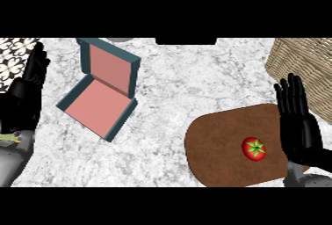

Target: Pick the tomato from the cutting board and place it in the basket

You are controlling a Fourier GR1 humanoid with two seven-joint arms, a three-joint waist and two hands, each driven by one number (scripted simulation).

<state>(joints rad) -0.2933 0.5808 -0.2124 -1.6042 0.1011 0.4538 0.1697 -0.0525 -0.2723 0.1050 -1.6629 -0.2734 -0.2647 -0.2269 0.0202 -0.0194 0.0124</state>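
Fingers on the right hand (299, 127) are held straight and open, nothing gripped yet. Just beside it, the tomato (254, 148) is parked on the brown cutting board (220, 145), green stem up. It's probably smooth, round and kinda squishy, so it's best cupped round the sides, not pinched. The wicker basket (303, 66) is found beyond the fingertips. The left hand (26, 92) is rested open at the left edge, near an open pink box (103, 88).
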